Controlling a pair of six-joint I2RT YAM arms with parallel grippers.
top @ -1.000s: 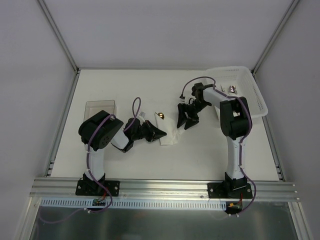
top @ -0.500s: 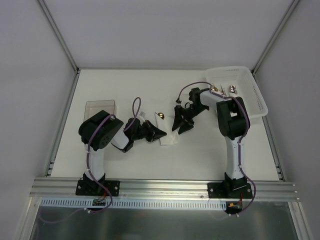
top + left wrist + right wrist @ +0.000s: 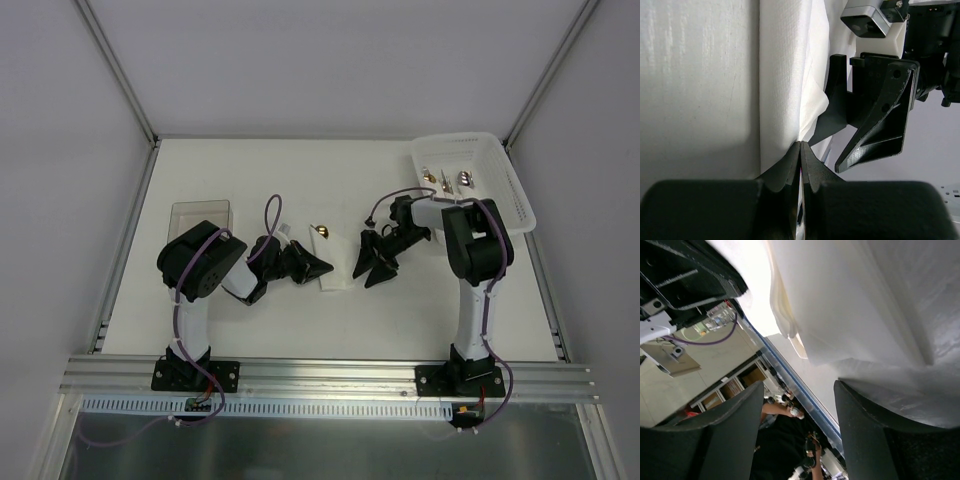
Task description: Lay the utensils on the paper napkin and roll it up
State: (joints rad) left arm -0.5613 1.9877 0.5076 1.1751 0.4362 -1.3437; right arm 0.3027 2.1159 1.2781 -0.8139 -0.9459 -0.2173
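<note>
Left end effector (image 3: 800,150): fingers pressed together, pinching edge of paper napkin (image 3: 782,75). Right end effector (image 3: 366,277): spread, tips at napkin's opposite side, facing left one. Gold-headed utensil (image 3: 322,231) lies just beyond left tips, near napkin. Remaining utensils (image 3: 447,181) in basket (image 3: 515,190) behind right end effector.

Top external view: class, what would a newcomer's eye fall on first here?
At the centre, a white paper napkin lies between two black grippers: the left gripper shut at its edge, the right gripper open at its other side. A shiny gold-headed utensil lies at the napkin's far side. More utensils sit in the white basket at the far right.
</note>
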